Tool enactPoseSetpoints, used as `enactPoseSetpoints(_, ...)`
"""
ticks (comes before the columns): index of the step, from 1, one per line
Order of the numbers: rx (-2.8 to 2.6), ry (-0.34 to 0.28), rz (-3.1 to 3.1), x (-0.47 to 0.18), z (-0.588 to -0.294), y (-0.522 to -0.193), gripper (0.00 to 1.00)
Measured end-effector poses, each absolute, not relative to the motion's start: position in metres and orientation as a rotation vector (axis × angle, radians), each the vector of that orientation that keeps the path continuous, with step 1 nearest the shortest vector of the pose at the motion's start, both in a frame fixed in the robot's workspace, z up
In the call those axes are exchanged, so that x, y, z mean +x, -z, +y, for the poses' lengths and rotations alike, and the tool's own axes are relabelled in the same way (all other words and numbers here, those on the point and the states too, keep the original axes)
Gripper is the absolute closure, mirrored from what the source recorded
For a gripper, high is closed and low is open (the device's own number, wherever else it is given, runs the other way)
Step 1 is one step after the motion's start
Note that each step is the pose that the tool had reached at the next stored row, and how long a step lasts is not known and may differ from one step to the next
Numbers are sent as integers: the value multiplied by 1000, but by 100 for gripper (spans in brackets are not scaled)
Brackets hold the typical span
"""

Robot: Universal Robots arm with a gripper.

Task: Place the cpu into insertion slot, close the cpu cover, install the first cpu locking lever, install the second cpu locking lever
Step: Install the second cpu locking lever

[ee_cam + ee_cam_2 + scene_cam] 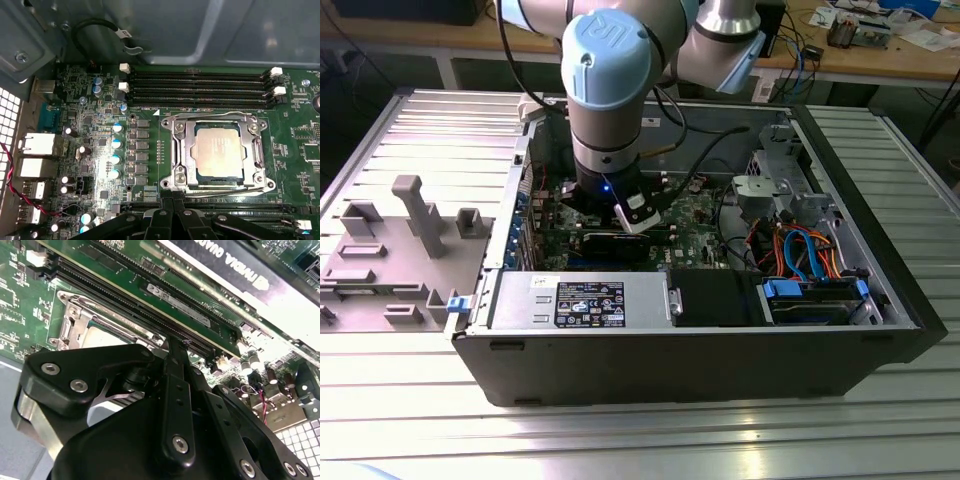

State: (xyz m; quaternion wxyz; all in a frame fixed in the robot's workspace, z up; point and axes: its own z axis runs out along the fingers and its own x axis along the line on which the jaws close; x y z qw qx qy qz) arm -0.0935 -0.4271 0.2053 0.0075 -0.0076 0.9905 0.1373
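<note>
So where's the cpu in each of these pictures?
Exterior view: the arm hangs over that part of the board, hiding the spot.
First wrist view: the cpu is the pale square lying flat on the green board.
Second wrist view: a pale corner of the cpu peeks past the black tool.
Shared landmark in both wrist views: the shiny cover framing it.

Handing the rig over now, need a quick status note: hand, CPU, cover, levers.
Hand: low over the board at the edge of the socket, fingers together, nothing seen in them.
CPU: seated flat in the socket in the first wrist view.
Cover: lies down around the CPU, framing it.
Levers: thin wire rods run along the socket edges; cannot tell whether they are latched.
Done: CPU placed, cover looks closed. Left: check both levers.
</note>
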Motion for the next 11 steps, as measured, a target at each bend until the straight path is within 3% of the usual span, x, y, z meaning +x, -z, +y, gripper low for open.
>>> enactPoseSetpoints(11,-24,-466,3091,-95,-426,-201,89)
